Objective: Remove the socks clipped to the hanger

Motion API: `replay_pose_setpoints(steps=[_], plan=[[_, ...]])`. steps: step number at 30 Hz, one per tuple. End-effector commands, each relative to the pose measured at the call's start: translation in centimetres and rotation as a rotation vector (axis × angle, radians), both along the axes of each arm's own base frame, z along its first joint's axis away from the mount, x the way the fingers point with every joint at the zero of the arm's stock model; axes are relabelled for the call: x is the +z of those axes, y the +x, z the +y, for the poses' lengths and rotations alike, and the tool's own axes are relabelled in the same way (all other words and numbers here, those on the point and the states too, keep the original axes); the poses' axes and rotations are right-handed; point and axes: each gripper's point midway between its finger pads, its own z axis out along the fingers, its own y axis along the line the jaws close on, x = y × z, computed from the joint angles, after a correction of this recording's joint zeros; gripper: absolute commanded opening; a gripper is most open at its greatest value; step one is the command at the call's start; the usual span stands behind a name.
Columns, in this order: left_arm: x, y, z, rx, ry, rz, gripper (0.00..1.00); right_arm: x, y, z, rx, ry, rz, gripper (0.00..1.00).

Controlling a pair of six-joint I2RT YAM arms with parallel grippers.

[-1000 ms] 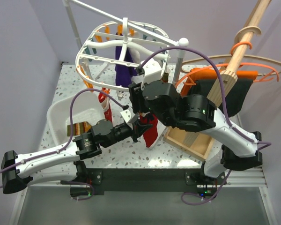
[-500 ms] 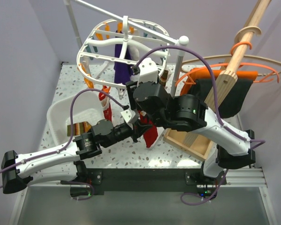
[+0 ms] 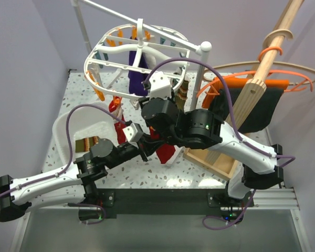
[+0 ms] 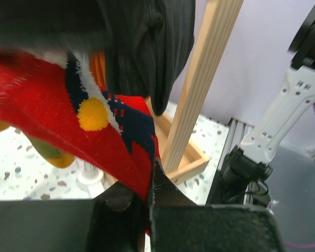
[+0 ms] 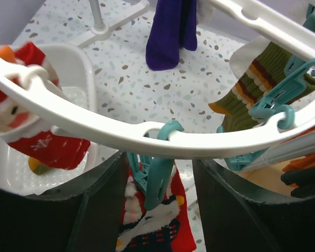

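While your left claw (image 4: 149, 176) is clamped together on a red sock (image 4: 47, 113), your right claw (image 5: 160, 205) stands apart, its 2 fingers (image 5: 94, 210) either side of a teal clip (image 5: 158, 181) on the rim of the white hanger (image 5: 94, 123). The red sock hangs just below that clip. 3 more socks hang from the hanger: a purple sock (image 5: 170, 31), an olive striped sock (image 5: 252, 79) and a Santa sock (image 5: 37, 142) beside the white tub (image 5: 86, 68).

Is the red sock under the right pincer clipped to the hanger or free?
Clipped: in the right wrist view a teal clip on the white hanger grips the red sock's top edge.
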Motion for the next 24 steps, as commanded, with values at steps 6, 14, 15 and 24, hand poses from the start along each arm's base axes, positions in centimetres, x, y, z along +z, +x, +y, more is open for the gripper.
replay_pose_setpoints(steps=[6,14,15,24], plan=[[3.2,-0.5,-0.2,-0.029,-0.120,-0.054,0.00,1.0,-0.1,-0.3,-0.002,0.021,-0.015,0.56],[2.7,-0.6,-0.8,-0.047,-0.122,-0.029,0.00,2.5,0.3,-0.6,-0.030,0.038,-0.049,0.59],[2.9,-0.8,-0.8,-0.052,-0.130,-0.029,0.00,2.7,0.4,-0.7,-0.041,0.044,-0.059,0.59],[3.1,-1.3,-1.2,-0.086,-0.161,-0.017,0.00,2.6,1.0,-0.6,-0.070,0.028,-0.080,0.56]])
